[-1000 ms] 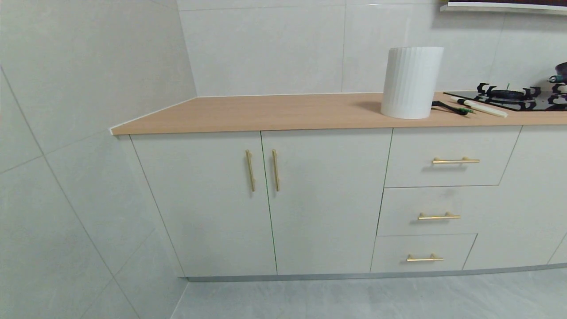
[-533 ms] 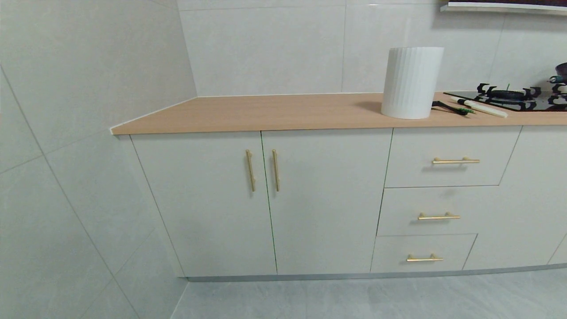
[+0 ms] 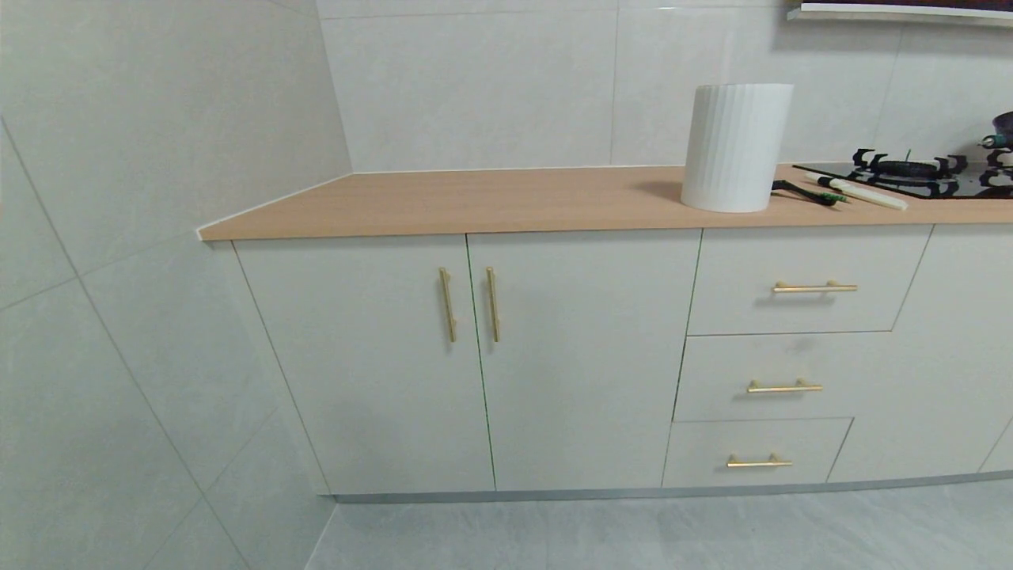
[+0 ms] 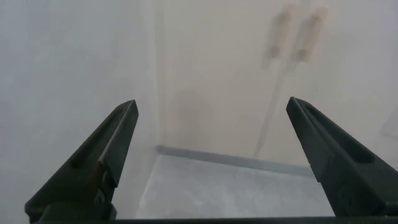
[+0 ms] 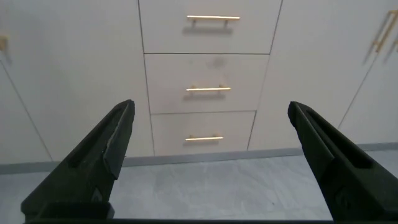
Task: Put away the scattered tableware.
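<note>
A tall white ribbed container (image 3: 736, 147) stands on the wooden countertop (image 3: 491, 202). Just to its right lie scattered utensils: a black-handled tool (image 3: 803, 192) and a white-handled knife (image 3: 859, 191), beside the black gas hob (image 3: 918, 174). My left gripper (image 4: 211, 118) is open and held low, facing the white cabinet doors (image 4: 249, 81) and the floor. My right gripper (image 5: 211, 115) is open too, held low before the stack of three drawers (image 5: 208, 84). Neither holds anything.
Below the counter are two cabinet doors with gold handles (image 3: 471, 305) and three drawers with gold handles (image 3: 791, 336). A tiled wall (image 3: 119, 237) closes off the left side. Grey floor (image 3: 633, 530) lies in front of the cabinets.
</note>
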You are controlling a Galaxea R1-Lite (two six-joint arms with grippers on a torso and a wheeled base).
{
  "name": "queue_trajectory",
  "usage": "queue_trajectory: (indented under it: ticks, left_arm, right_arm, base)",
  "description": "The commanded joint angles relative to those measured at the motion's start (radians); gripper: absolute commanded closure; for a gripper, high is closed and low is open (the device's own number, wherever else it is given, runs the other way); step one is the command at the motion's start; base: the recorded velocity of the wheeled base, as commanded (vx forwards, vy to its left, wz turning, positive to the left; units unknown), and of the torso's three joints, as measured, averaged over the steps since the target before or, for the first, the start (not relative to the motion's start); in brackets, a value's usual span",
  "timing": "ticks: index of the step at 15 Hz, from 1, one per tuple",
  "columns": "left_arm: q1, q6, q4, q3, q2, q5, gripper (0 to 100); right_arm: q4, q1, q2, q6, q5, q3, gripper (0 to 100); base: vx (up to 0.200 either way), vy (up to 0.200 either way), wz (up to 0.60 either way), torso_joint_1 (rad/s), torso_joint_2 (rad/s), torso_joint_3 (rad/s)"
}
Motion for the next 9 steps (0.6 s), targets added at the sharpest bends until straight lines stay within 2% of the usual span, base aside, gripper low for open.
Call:
queue_trajectory:
  ticks: [1,3,5,6,8,9]
  left_arm:
    - [-0.001,0.059,-0.010,0.038,-0.001,-0.063,0]
    - [-0.001,0.070,-0.005,0.038,-0.001,-0.100,0]
    - [0.001,0.063,-0.005,0.038,-0.001,-0.100,0]
    - [-0.001,0.059,-0.005,0.038,-0.001,-0.100,0]
    - [-0.001,0.056,-0.007,0.038,-0.001,-0.100,0]
    - [-0.001,0.057,-0.007,0.038,-0.001,-0.100,0]
  right_arm:
    - [0.005,0.001,0.000,0.007,0.087,0.002,0]
    - [0.005,0.001,0.001,0.013,0.182,0.002,0]
    - [0.008,0.001,0.004,0.010,0.207,0.002,0]
    - [0.050,0.003,0.027,0.006,0.210,0.002,0]
    - [0.056,-0.008,0.026,0.089,0.161,0.000,0]
    - [0.054,-0.003,0.000,0.089,0.152,0.002,0]
  base:
    - [0.000,0.000,0.00,0.000,0.00,0.000]
    - [0.000,0.000,0.00,0.000,0.00,0.000]
    - [0.000,0.000,0.00,0.000,0.00,0.000]
    - [0.000,0.000,0.00,0.000,0.00,0.000]
    - [0.000,0.000,0.00,0.000,0.00,0.000]
    - [0.000,0.000,0.00,0.000,0.00,0.000]
